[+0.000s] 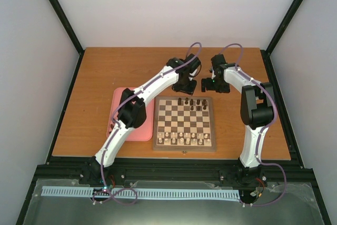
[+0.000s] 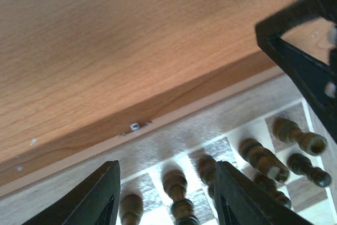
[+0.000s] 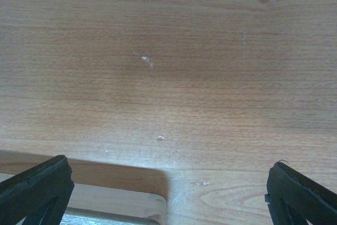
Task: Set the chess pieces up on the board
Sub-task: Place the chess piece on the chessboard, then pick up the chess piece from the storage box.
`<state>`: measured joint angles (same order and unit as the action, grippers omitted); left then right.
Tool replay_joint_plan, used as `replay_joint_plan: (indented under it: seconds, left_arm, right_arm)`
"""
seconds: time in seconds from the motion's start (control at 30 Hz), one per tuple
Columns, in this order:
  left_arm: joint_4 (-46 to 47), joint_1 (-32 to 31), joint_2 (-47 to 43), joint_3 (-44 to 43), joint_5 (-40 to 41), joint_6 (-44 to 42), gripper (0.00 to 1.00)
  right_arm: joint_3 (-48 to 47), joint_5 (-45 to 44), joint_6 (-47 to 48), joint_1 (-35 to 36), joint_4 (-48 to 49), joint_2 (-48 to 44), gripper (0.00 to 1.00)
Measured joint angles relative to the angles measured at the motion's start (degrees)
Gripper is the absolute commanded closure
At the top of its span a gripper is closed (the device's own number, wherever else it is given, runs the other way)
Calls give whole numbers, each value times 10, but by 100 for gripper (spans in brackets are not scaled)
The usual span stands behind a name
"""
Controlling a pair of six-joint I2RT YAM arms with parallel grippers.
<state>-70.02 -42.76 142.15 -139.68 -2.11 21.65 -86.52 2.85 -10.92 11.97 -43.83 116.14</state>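
Observation:
The board (image 1: 184, 122) lies mid-table. Dark chess pieces (image 1: 191, 102) stand along its far rows, and pale pieces line the near rows. My left gripper (image 1: 185, 85) hovers over the far edge of the board. In the left wrist view it (image 2: 168, 198) is open, its fingers (image 2: 102, 193) on either side of a dark piece (image 2: 178, 188) without touching it. More dark pieces (image 2: 258, 157) stand to the right. My right gripper (image 1: 215, 84) is just past the board's far right corner. In the right wrist view it (image 3: 168, 198) is wide open and empty above bare table, with the board's corner (image 3: 152, 209) below it.
A pink tray (image 1: 118, 110) lies left of the board, partly under the left arm. The right gripper's black finger (image 2: 300, 61) shows close by in the left wrist view. The black frame rails run round the wooden table (image 1: 105, 72).

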Motion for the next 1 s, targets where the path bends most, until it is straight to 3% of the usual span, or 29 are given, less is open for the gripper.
replay_joint_plan:
  seconds: [0.27, 0.33, 0.43, 0.73, 0.87, 1.0]
  left_arm:
    - [2, 54, -19, 6, 50, 10, 45]
    - [4, 84, -52, 30, 70, 10, 40]
    - [7, 129, -127, 84, 101, 10, 39]
    - [45, 249, -442, 462, 147, 29, 44]
    - [56, 268, -487, 597, 138, 43, 50]
    - [79, 277, -490, 678, 117, 45, 57]
  right_arm:
    - [0, 5, 0, 0, 0, 0, 0]
    - [0, 6, 0, 0, 1, 0, 0]
    - [0, 7, 0, 0, 2, 0, 0]
    - [1, 7, 0, 0, 1, 0, 0]
    - [1, 10, 0, 0, 1, 0, 0]
    - [1, 14, 0, 0, 1, 0, 0]
